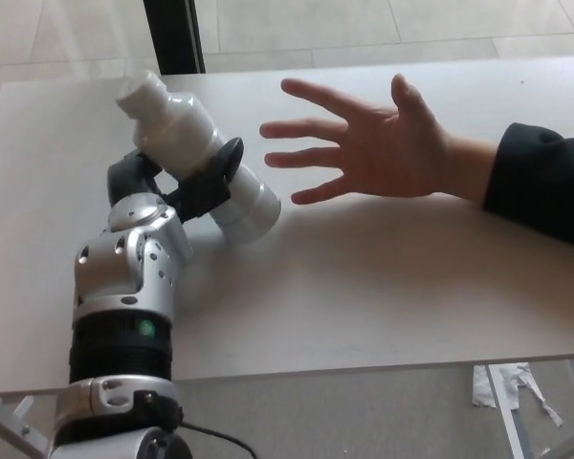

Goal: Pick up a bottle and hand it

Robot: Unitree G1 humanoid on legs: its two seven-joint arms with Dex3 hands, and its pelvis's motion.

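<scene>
Table (383, 287), hand (187, 186) round bottle (206, 158) (white)

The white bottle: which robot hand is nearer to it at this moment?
Left. The left hand is closed around the white bottle, holding it tilted above the table near the person's open hand. The right hand is not in view.
</scene>
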